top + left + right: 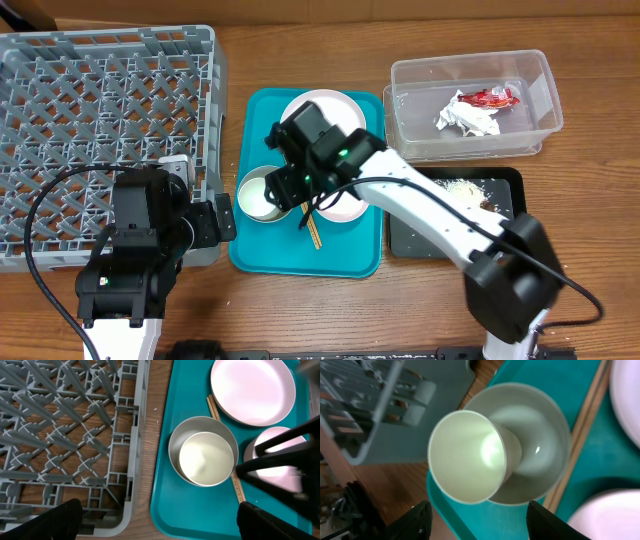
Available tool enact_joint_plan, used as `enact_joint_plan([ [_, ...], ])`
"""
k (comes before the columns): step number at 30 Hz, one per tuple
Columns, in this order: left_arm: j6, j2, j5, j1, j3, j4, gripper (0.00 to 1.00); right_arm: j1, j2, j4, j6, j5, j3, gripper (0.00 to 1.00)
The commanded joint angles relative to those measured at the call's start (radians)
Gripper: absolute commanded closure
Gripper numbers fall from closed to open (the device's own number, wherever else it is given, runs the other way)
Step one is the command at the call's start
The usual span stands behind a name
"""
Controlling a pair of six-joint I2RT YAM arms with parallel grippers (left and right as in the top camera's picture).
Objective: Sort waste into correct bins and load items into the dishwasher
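The white cup (465,455) stands nested in the grey bowl (540,440) at the left of the teal tray (350,255). It is just ahead of the right gripper (479,517), whose jaws are spread and empty. The left gripper (157,522), also spread, waits beside the dish rack (100,120).

Pretty much the whole overhead view is filled by a wooden table (300,310), medium brown, with the grain run left to right. A brown shape (40,10) is cut off at the top left corner, maybe a cardboard box. Everything is lit evenly, and only soft shadows are thrown.
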State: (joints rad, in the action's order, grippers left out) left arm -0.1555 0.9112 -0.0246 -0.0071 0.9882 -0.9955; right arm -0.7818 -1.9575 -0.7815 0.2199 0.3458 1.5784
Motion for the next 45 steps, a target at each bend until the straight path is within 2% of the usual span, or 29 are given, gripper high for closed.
enact_joint_plan([
  [1, -0.009, -0.001, 0.006, -0.005, 0.021, 0.006, 0.00, -0.013, -0.079, 0.004, 0.051, -0.042, 0.017, 0.42],
  [2, -0.009, -0.001, 0.006, -0.005, 0.021, 0.006, 0.00, -0.014, -0.095, 0.004, 0.074, -0.056, 0.017, 0.46],
  [9, -0.009, -0.001, 0.006, -0.005, 0.021, 0.006, 0.00, -0.008, -0.111, 0.000, 0.095, -0.125, 0.033, 0.85],
  [13, -0.009, -0.001, 0.006, -0.005, 0.021, 0.006, 0.00, 0.028, -0.063, -0.037, 0.095, -0.136, 0.064, 0.96],
  [18, -0.010, 0.000, 0.005, -0.005, 0.021, 0.018, 0.00, 0.167, 0.105, -0.100, 0.095, -0.126, 0.096, 0.96],
  [20, -0.010, 0.007, -0.021, -0.005, 0.021, 0.033, 0.00, 0.232, 0.158, -0.123, 0.091, -0.063, 0.096, 0.96],
  [24, -0.010, 0.062, -0.237, -0.005, 0.021, 0.121, 0.00, 0.378, 0.208, -0.189, 0.025, 0.220, 0.096, 0.96],
  [25, -0.009, 0.089, -0.322, -0.007, 0.021, 0.162, 0.00, 0.416, 0.205, -0.213, -0.019, 0.342, 0.094, 0.96],
  [26, -0.009, 0.106, -0.380, -0.007, 0.021, 0.188, 0.00, 0.428, 0.205, -0.221, -0.036, 0.383, 0.093, 0.96],
  [27, 0.003, 0.140, -0.496, -0.007, 0.021, 0.246, 0.00, 0.451, 0.205, -0.235, -0.069, 0.473, 0.091, 0.96],
  [31, 0.060, 0.215, -0.791, -0.007, 0.021, 0.392, 0.00, 0.469, 0.205, -0.246, -0.072, 0.596, 0.091, 0.96],
  [33, 0.058, 0.267, -1.006, -0.007, 0.021, 0.513, 0.00, 0.469, 0.205, -0.241, -0.073, 0.689, 0.091, 0.96],
  [38, 0.058, 0.309, -1.238, -0.007, 0.021, 0.651, 0.00, 0.469, 0.205, -0.234, -0.073, 0.804, 0.091, 0.96],
  [45, 0.056, 0.310, -1.318, -0.007, 0.021, 0.734, 0.00, 0.467, 0.205, -0.228, -0.091, 0.972, 0.091, 0.96],
])
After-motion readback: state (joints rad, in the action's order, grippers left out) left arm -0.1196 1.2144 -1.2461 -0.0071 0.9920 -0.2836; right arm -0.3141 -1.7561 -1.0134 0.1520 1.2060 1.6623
